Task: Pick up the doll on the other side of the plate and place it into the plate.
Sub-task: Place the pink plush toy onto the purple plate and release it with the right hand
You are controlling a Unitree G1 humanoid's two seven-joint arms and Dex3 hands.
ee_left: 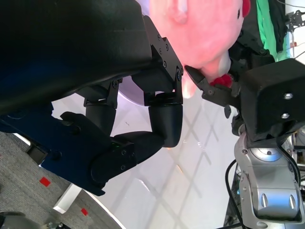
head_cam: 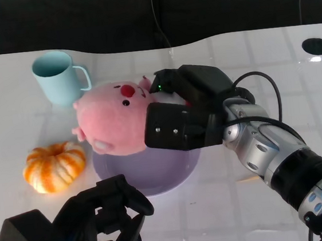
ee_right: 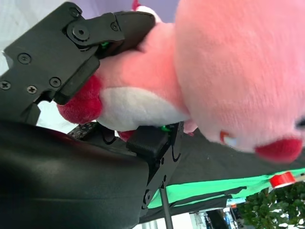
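White table: right hand fingers clasp pink doll.

Head view: the right hand covers the doll from its 3 o'clock side, hiding the doll's body. The doll and hand together hide the plate from 9 through 12 to 3 o'clock; only its near arc shows. The doll overlaps the cup at the cup's 5 o'clock. The left hand is cut off by the bottom edge.

Left wrist view: the doll is cut off by the top edge and blurred.

Right wrist view: the doll runs past the top and right edges; whether it touches the plate cannot be told
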